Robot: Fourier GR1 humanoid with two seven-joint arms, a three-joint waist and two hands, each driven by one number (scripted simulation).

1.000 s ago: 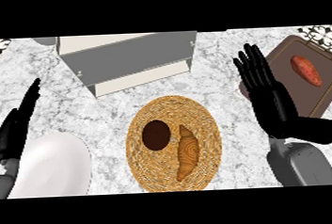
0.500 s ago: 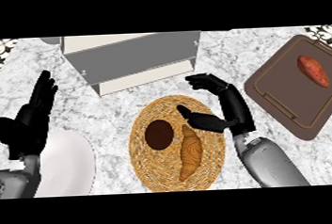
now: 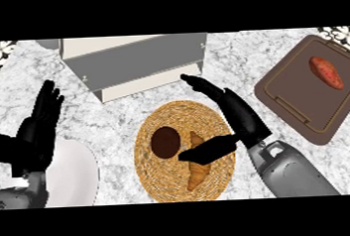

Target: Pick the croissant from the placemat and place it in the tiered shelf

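- Since half a second ago the right robot hand [image 3: 236, 118] has opened out over the round woven straw placemat [image 3: 184, 154]: its fingers [image 3: 206, 89], curled before, now stretch straight toward the grey and white tiered shelf [image 3: 135, 62], while the thumb [image 3: 208, 149] reaches across the mat.
- The golden-brown croissant [image 3: 198, 167] still lies on the placemat, right of centre, just beside a dark brown round disc [image 3: 165, 142].
- The thumb lies across the croissant's upper part; whether it actually touches the pastry is hard to tell from this steep angle. Nothing is curled round the croissant, so the right robot hand holds nothing.
- The left robot hand [image 3: 36, 131] stands at the view's left, fingers straight and up, holding nothing, above a white plate [image 3: 74, 176] on the marble counter [image 3: 112, 118].
- The tiered shelf stands at the top of the view, beyond the placemat.
- A dark brown rectangular cutting board [image 3: 302, 104] sits at the right, well apart from the placemat, with an orange-red sweet potato [image 3: 327, 72] lying on it.
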